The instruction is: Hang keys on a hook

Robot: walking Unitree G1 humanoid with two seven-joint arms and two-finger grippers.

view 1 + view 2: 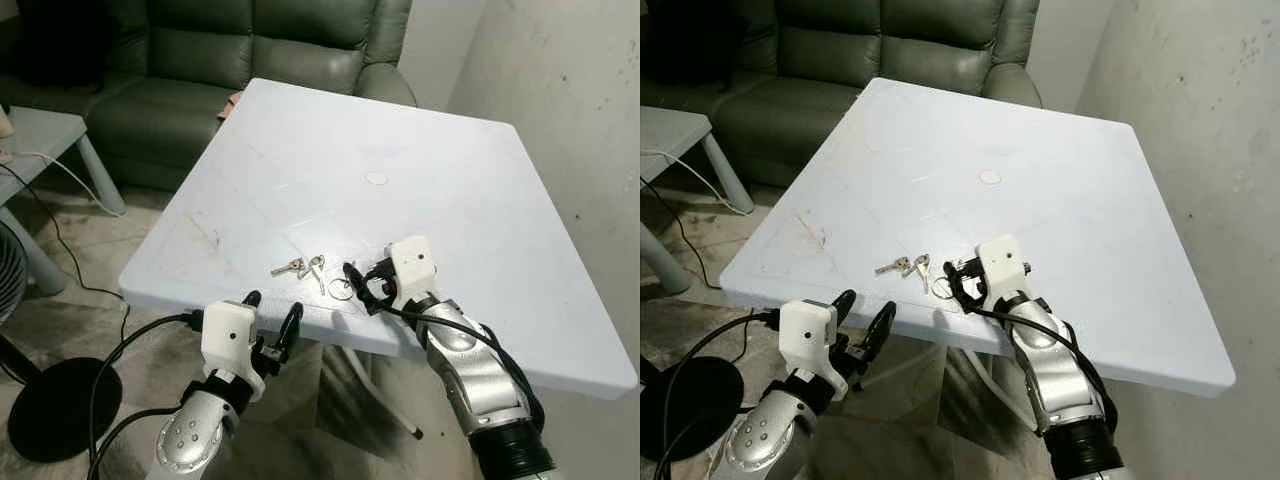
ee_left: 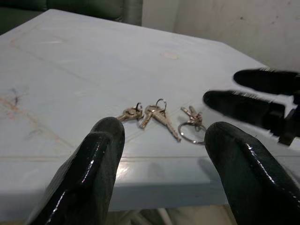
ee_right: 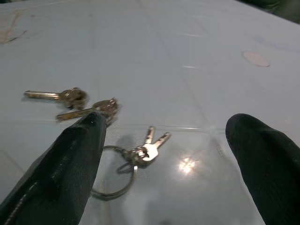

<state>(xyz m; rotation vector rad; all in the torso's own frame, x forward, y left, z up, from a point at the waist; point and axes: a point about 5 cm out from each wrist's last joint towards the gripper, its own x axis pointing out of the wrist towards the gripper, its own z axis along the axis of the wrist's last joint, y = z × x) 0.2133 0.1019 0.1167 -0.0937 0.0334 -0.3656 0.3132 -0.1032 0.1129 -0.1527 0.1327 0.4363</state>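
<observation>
White table [image 1: 480,200], keys [image 1: 318,270], right hand [image 1: 358,285] nearby

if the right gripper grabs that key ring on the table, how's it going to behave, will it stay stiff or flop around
Probably floppy: the key ring is a thin wire loop with small keys loose on it, so they would likely swing and dangle. It lies flat on the smooth, glossy table, so it may slide when the open right gripper nudges it. It looks light, with little to grip.
</observation>
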